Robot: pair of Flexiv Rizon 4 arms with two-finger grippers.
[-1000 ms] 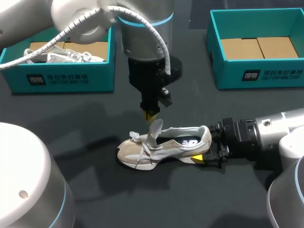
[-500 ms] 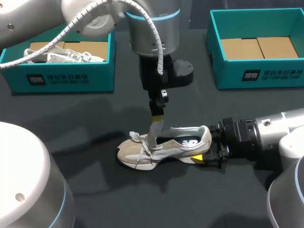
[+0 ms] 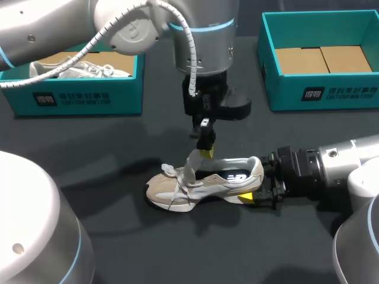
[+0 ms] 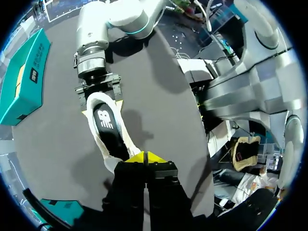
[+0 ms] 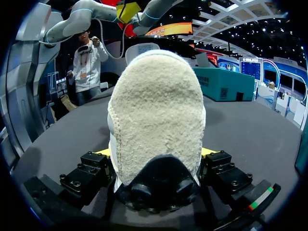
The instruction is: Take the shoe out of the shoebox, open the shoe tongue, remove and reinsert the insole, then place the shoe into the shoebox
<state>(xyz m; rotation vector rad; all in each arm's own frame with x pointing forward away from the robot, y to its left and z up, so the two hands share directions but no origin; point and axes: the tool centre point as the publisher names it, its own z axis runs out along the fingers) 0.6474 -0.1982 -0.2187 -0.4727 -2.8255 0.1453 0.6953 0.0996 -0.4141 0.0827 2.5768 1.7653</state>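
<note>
Shoe with fuzzy suede heel, matt dark tabletop, glossy left arm casing

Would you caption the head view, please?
The left gripper holds the tongue of the shoe upright while the right gripper clamps the heel.

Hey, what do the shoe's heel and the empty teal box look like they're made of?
Shoe heel: napped beige suede or a similar fuzzy fabric, matte, going by its rough pile; the black sole below looks like smooth rubber. Box: likely cardboard, teal matte outside, plain brown flaps inside.
</note>
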